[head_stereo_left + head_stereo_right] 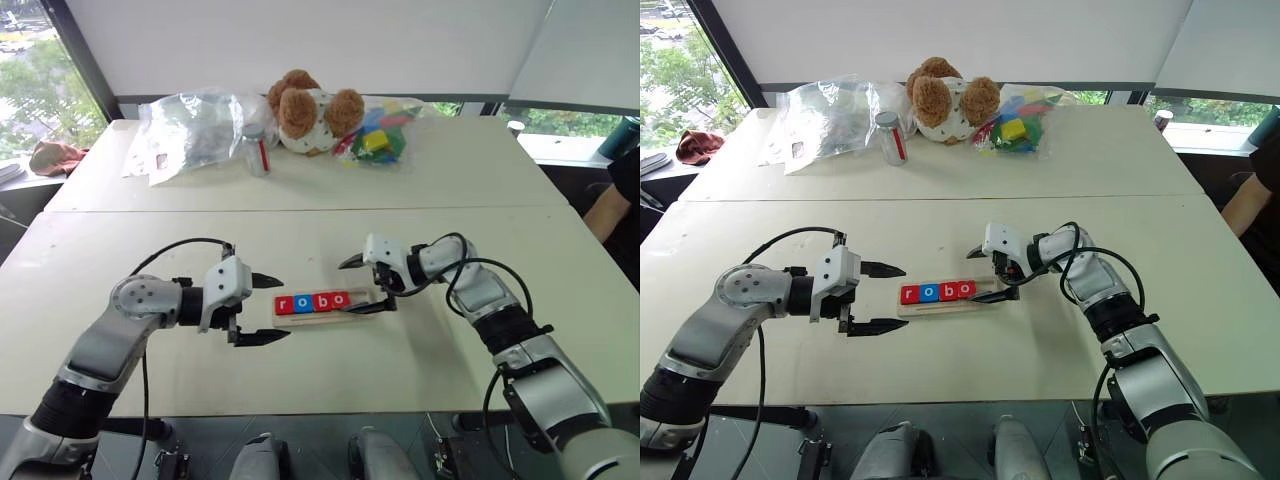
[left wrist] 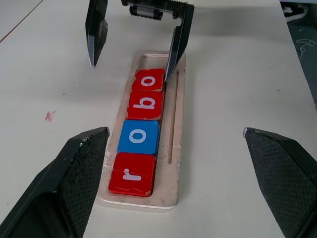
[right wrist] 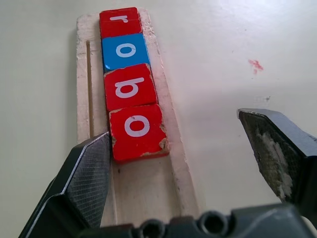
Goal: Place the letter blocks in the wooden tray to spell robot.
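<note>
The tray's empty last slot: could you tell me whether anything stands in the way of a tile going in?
Yes: the open right claw straddles that end of the tray, one finger beside the last o tile.

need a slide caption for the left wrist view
Four letter blocks spelling "robo" sit in the wooden tray, with the right gripper open over the tray's unfilled far end.

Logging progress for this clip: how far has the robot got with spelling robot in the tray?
Done: four letter blocks, r, o, b and o, sit in a row in the wooden tray. In hand: nothing; the left gripper and right gripper are both open at the tray's two ends. Left: the t, with the slot by the right gripper still bare.
</note>
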Controlling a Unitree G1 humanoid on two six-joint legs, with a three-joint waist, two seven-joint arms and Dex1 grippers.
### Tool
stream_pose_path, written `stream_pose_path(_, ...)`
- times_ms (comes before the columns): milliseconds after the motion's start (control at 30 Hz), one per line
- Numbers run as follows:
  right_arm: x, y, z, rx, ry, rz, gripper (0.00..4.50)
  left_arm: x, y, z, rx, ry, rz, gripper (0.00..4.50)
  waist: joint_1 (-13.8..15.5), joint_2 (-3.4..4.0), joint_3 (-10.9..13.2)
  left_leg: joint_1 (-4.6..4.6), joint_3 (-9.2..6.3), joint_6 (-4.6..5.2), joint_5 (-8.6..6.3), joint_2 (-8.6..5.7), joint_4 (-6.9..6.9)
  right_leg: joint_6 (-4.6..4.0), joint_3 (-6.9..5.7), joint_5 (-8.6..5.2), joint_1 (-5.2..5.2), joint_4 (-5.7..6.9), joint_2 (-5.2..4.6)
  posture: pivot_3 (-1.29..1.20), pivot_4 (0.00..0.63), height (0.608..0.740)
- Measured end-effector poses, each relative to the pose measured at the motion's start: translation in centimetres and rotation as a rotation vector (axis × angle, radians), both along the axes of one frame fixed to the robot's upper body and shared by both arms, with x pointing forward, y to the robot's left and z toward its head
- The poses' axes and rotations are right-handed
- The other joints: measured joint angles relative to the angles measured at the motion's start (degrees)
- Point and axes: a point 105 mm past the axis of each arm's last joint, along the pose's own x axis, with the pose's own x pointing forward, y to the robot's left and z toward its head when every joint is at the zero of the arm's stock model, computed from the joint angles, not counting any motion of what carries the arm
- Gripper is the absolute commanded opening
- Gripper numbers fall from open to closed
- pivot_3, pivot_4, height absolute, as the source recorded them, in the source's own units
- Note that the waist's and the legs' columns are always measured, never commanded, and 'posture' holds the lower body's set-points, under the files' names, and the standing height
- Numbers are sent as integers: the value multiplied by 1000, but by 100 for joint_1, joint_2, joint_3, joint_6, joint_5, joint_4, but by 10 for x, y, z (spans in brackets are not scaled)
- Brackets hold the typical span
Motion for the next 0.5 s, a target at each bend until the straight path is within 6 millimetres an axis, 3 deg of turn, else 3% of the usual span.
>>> stream_pose_path(133,-13,-22,18,92,5,-147,4453,-3,-4,5,-43,53,-12,4500,31,-1,0,-8,-3,3,-2,-3,0,0,-3,0,-1,0,-8,0,150,740)
stream_pose_path(333,-24,-77,56,396,11,-683,4453,-12,-22,25,-117,64,-90,4500,13,-5,-4,-1,-4,8,-4,-7,0,1,-4,1,3,6,-28,0,150,740)
stream_pose_path(400,-30,-94,50,424,16,-840,4453,-11,-26,28,-126,58,-104,4500,5,-4,-4,1,-3,7,-4,-10,-1,1,-4,1,3,6,-19,0,150,740)
stream_pose_path(500,-36,-130,22,402,-12,-1196,4453,-11,-36,29,-135,65,-152,4500,13,-4,-6,1,-3,6,-3,-12,0,1,3,0,6,1,-3,0,150,740)
